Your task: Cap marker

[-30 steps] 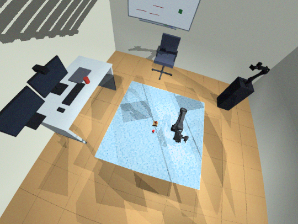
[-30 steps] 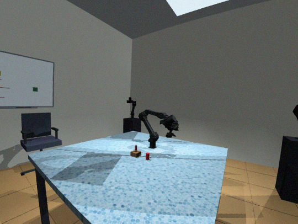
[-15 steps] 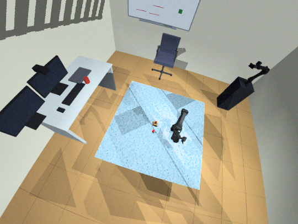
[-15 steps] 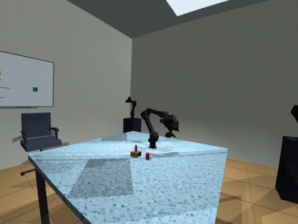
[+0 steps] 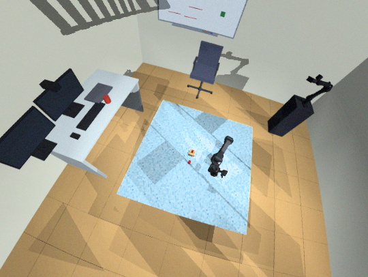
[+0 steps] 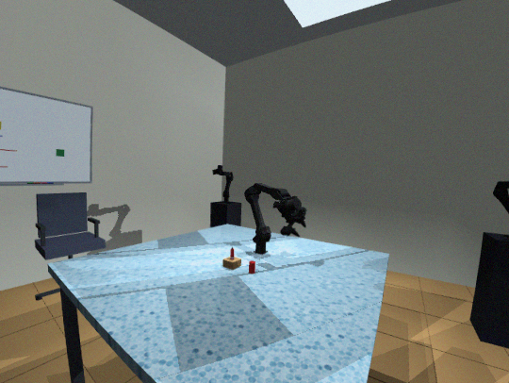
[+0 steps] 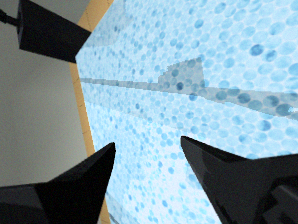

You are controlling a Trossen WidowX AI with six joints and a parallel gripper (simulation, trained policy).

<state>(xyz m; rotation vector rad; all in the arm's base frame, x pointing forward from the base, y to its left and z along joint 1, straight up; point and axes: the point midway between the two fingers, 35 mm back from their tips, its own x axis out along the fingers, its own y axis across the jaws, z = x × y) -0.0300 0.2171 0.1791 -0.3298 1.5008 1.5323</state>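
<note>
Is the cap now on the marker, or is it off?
Off: the red cap stands on the table, beside the block holding the marker.

Over the last second the hand [image 5: 223,174] [image 6: 298,229] [image 7: 148,143] shifts slightly and turns, so its fingers show more spread in the exterior view. Behind the hand, the arm's elbow [image 6: 254,190] rises and the upper arm [image 6: 256,209] leans less. Across the desk [image 5: 136,189] [image 6: 330,302] [image 7: 145,120], left of the hand in both room views, a dark shadow patch [image 5: 160,162] [image 6: 226,321] slides toward the near side. Farther left of the hand in the exterior view, an arm-shaped shadow [image 6: 120,222] now appears on the wall beside the chair [image 6: 61,214].
</note>
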